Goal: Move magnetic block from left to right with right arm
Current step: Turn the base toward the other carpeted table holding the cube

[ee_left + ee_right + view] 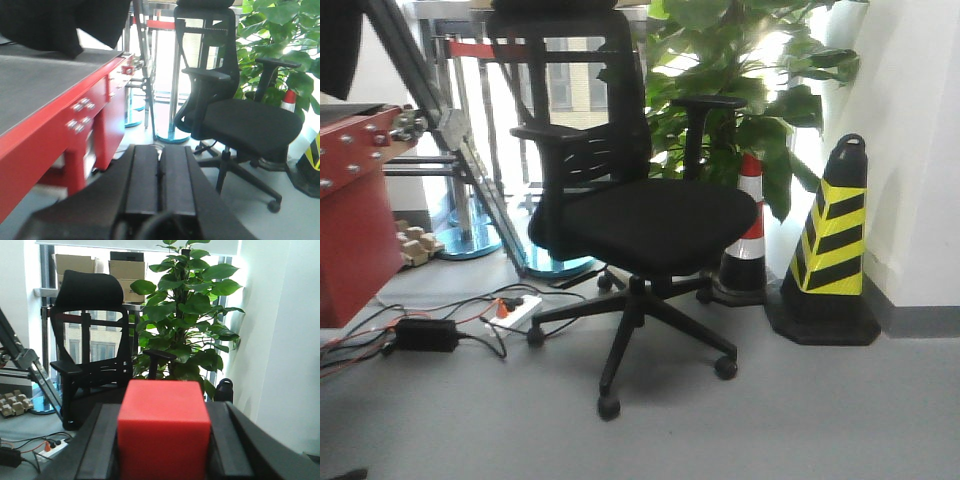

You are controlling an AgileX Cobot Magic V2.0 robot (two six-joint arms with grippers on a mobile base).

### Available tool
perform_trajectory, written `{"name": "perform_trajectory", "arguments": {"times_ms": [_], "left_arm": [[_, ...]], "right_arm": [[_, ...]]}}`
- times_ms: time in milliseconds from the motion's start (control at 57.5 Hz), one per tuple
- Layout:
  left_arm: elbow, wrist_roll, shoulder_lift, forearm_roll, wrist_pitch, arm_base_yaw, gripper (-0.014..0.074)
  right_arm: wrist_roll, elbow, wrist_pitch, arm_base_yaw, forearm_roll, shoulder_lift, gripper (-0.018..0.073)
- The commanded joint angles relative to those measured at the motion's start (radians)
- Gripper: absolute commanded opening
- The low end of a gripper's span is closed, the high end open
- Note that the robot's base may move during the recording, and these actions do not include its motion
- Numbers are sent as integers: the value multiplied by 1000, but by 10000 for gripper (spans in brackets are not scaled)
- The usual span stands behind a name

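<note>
Clamping the magnetic block (163, 432) squarely between its fingers (102, 440), the right gripper (165, 407) faces the chair (90, 340) and plant (190, 315), probably mid-carry; the left gripper (160, 150) has fingers pressed together beside the red surface (40, 85), likely parked clear.

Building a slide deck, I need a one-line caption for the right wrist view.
Right gripper clamped on the red magnetic block, with an office chair and leafy plant behind.

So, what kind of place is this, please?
Probably an office or lab corner: a black office chair, a leafy plant by the window, a red workbench, and a yellow-black safety cone.
</note>
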Motion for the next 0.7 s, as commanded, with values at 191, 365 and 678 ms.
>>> {"name": "perform_trajectory", "arguments": {"times_ms": [191, 365, 678], "left_arm": [[8, -7, -9, -3, -84, -8, -126], [8, -7, -9, -3, -84, -8, -126], [8, -7, -9, -3, -84, -8, -126]], "right_arm": [[-10, -28, -89, -7, 5, 13, 277], [-10, -28, -89, -7, 5, 13, 277], [-10, -28, -89, -7, 5, 13, 277]]}}
